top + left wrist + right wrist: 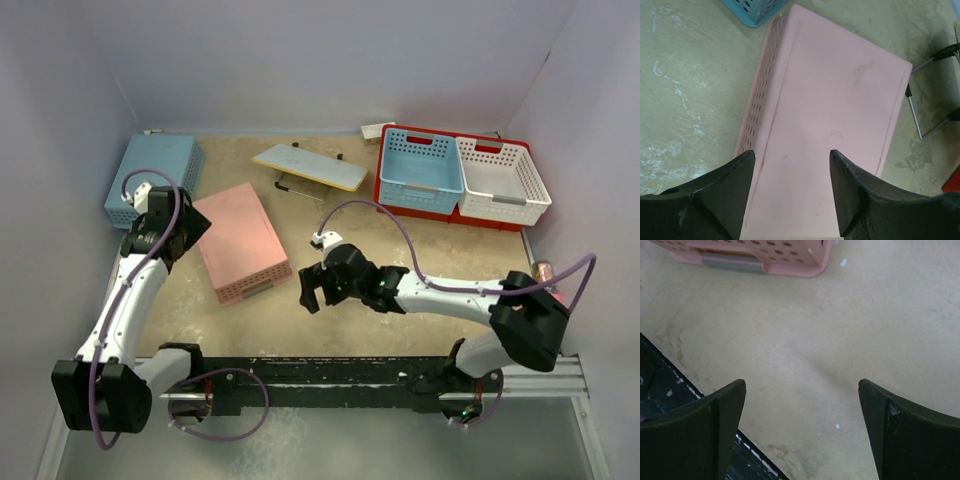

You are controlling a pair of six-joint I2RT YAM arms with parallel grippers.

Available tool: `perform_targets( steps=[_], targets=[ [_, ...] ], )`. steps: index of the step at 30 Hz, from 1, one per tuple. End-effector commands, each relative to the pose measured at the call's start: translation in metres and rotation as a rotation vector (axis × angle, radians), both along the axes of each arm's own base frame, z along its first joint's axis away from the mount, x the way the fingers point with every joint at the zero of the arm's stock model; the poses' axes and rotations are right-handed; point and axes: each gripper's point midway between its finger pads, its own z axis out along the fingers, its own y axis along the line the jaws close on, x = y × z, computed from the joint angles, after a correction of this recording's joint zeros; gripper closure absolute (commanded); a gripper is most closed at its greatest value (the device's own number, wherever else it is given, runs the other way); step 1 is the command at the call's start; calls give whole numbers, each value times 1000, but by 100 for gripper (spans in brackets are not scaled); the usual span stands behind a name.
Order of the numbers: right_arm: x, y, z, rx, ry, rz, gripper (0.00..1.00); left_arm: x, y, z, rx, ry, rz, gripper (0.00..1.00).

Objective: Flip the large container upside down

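Two end effectors are in view, both spread and both holding nothing. Farthest left on the tabletop (330,225) a light-blue basket (150,175) lies bottom up near the far corner. Just beside it, the left end effector (185,232) hangs over the near-left edge of a pink basket (243,243), which also lies bottom up. In the left wrist view this end effector (792,155) has its two dark fingers (742,175) moderately apart above the basket's smooth pink underside (830,115); whether they touch it cannot be told. Beyond the pink basket, a white board with a yellow edge (310,165) rests tilted on a thin wire stand.

Near the middle, the right end effector (315,290) points toward the left, close to the near-right corner of the pink basket but apart from it. Its wrist view shows the end effector (801,385) wide open over bare tabletop (815,330), with the pink basket's perforated wall (765,255) across the top.

Far right, well apart from both arms, the large container (432,213) stands upright, opening upward, against the far right side. A blue basket (420,170) and a white basket (503,180) sit side by side inside it, filling it.
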Motion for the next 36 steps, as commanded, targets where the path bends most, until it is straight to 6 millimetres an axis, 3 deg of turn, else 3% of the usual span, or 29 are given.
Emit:
perform_targets(
  steps=[1,6,13,19,24,28,31,33,36],
  targets=[
    [18,46,46,117,-74,84,4,16,3,-16,-79,7,-80,40],
    [28,73,56,151,-52,153,3,39,-6,-28,-130,-22,-170,36],
    [45,94,59,264,37,229,2,57,-19,-55,-167,27,-266,36],
    [55,117,57,348,37,261,2,87,-38,-48,-251,-58,-341,36],
    [54,122,55,350,57,268,2,102,-30,-30,-188,-36,-361,36],
    [45,106,45,284,66,286,2,90,-9,17,-45,-50,-332,35],
    [52,85,40,228,32,236,2,66,5,48,50,-60,-309,34],
    [59,68,38,201,7,216,2,45,6,60,69,-58,-309,34],
    [72,48,32,206,13,193,1,19,-10,62,7,-74,-355,34]
  ],
)
